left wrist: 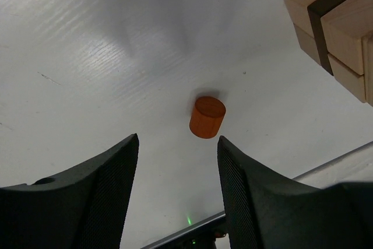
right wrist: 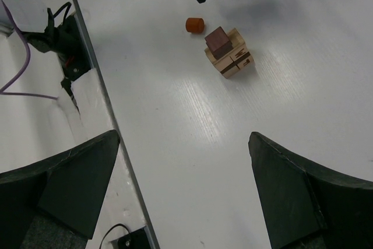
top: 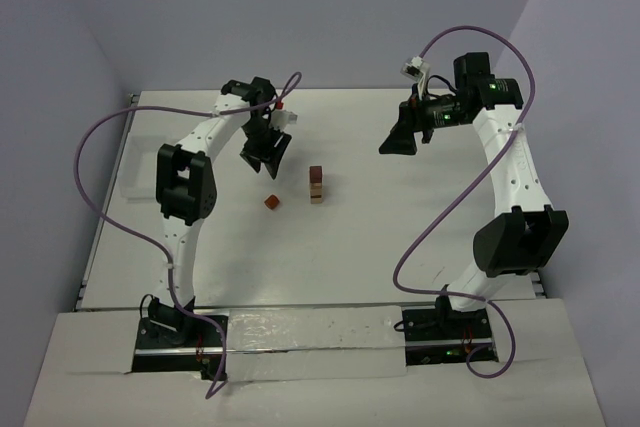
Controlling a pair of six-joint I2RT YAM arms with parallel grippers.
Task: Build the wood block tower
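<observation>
One orange cylinder [left wrist: 207, 117] stands near the tower [top: 316, 185], seemingly apart.

A: What sits on the white table [top: 380, 247]?
B: 3 things — a white tray at the left, the tower [top: 316, 185] near the middle, pale blocks capped by 1 reddish-brown cube, and a small orange cylinder [top: 270, 202] at its 8 o'clock, apart from it.

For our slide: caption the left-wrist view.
Open left gripper aimed at small orange wooden cylinder, tan-and-dark wooden block tower nearby.
</observation>
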